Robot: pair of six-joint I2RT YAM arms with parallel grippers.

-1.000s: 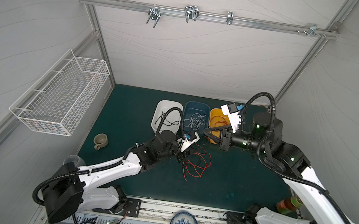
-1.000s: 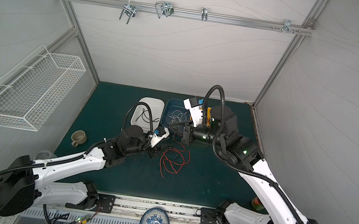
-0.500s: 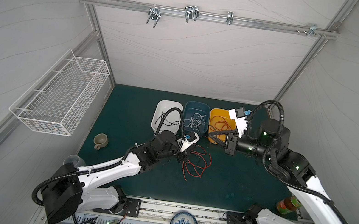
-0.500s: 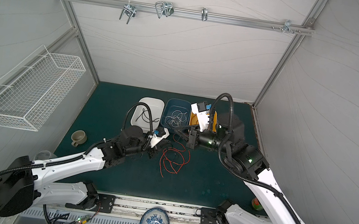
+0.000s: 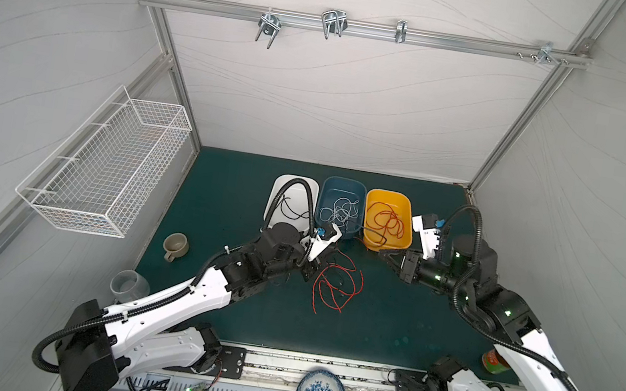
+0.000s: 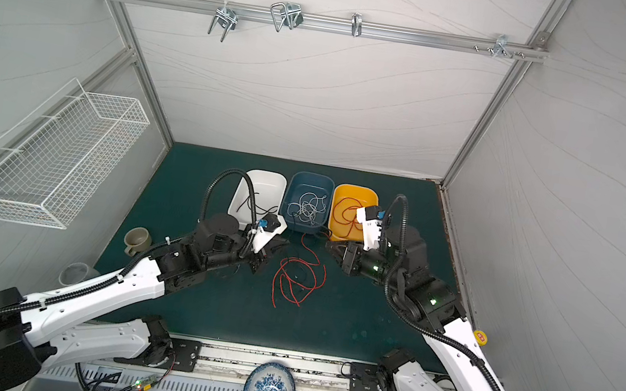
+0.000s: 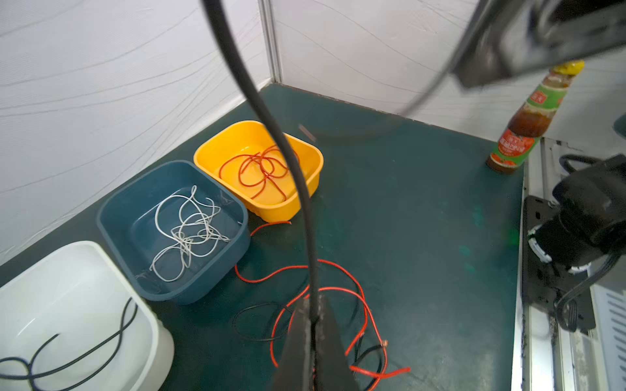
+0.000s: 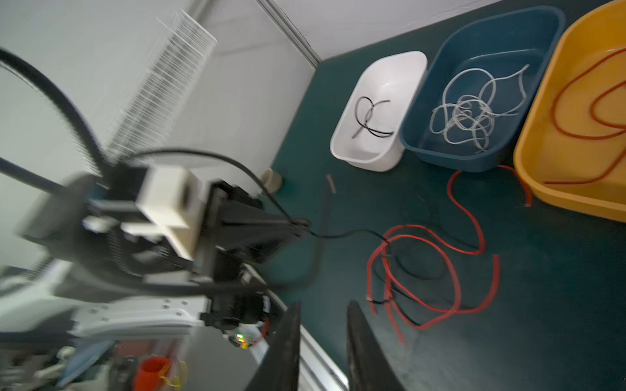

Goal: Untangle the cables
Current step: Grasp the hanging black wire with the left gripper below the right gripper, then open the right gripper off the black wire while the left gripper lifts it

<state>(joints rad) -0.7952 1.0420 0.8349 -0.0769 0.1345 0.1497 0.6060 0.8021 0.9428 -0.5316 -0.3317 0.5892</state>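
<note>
The dark green bench [image 5: 401, 323] carries three tubs side by side along its back: a white tub [image 5: 293, 177] on the left, a blue tub [image 5: 342, 179] in the middle and a yellow tub [image 5: 389, 192] on the right. Just in front of the blue and yellow tubs, a tangle of red and black cables [image 5: 336, 288] lies on the bench. A mug [image 5: 175, 245] sits near the left edge, and a sauce bottle [image 5: 494, 360] stands upright by the front right corner.

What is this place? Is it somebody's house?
Likely a robot lab booth, not a home: white panel walls on a metal frame, two mounted robot arms, and cables sorted into coloured tubs.
</note>
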